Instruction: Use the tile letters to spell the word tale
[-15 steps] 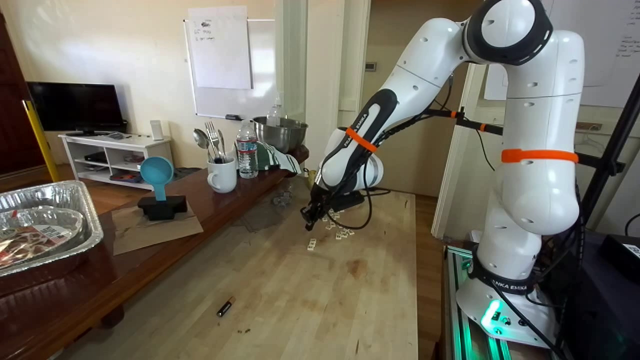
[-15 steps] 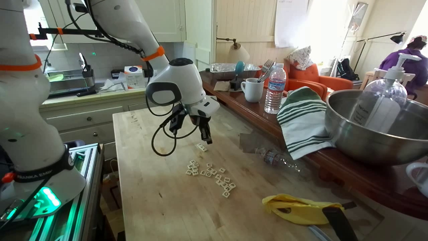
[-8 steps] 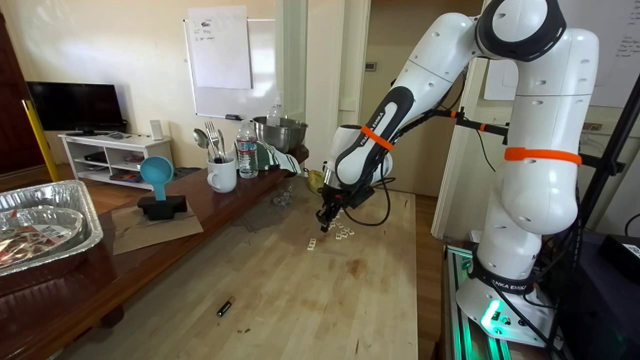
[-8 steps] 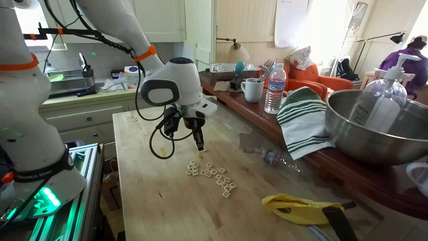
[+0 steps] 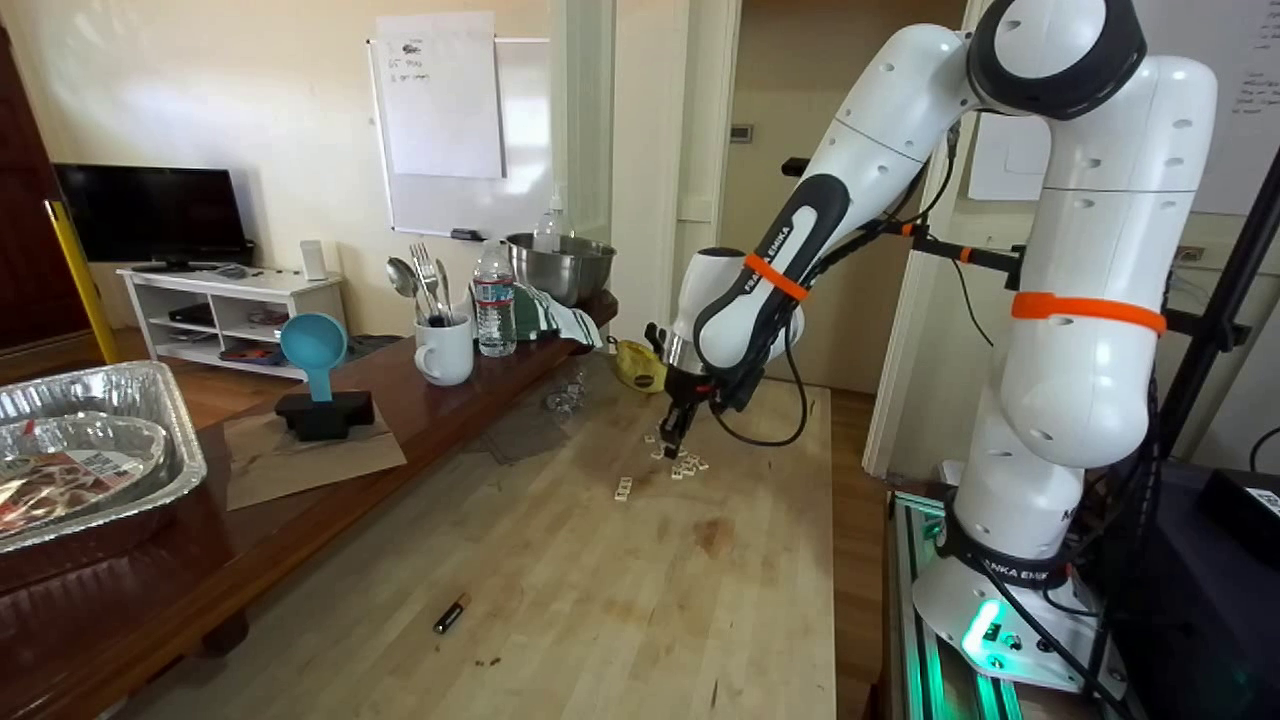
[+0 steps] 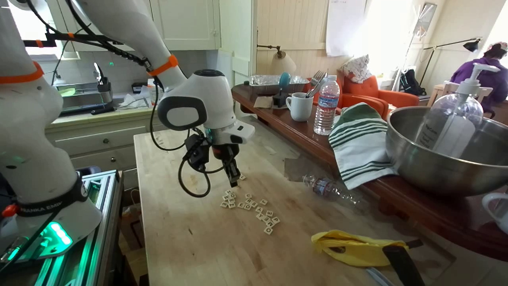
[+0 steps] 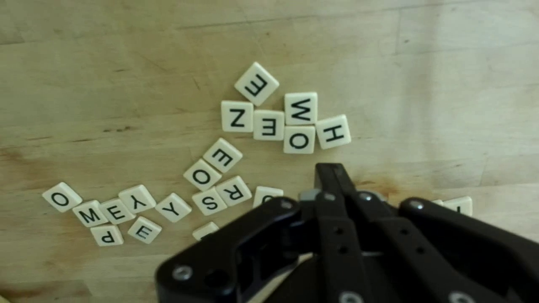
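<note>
Wooden table [image 5: 590, 590], in an exterior view: tile letters [image 5: 623, 489] lined up at eight o'clock from the gripper [image 5: 672, 453]. Wrist view: fingers [image 7: 323, 181] pressed together, seemingly empty — fetching E looks the step; next, opening over an E tile [image 7: 222, 155], nine o'clock.

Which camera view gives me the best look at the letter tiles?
The wrist view: it looks down on the letter tiles close up, most letters readable, though the pincer covers some. Both exterior views show them only as small squares on the table, their letters far harder to read.
</note>
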Controlling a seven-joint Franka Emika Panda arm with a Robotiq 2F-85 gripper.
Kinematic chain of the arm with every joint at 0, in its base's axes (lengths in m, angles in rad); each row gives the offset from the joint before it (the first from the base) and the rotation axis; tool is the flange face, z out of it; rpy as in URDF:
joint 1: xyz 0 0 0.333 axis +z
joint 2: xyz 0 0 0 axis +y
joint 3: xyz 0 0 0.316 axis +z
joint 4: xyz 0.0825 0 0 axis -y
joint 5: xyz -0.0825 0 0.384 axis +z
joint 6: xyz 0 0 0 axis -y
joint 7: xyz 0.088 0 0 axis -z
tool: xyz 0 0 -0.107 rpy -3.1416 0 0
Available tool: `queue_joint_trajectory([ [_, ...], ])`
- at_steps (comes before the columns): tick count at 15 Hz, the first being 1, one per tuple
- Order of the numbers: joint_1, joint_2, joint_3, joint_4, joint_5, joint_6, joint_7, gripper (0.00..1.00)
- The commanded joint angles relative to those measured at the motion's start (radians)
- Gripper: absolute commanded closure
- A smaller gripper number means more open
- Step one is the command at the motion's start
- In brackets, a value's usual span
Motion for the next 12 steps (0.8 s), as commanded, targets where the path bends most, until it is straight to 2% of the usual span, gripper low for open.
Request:
queue_joint_trajectory([
  [1,-0.024,-0.02,-0.011,-0.024,-0.013,0.0,-0.092,1.0],
  [6,-0.045,-0.019,-0.023,-0.029,-0.014,0.005,-0.183,1.0],
  [12,-0.059,0.008,-0.028,-0.036,0.017,0.023,-0.227,1.0],
])
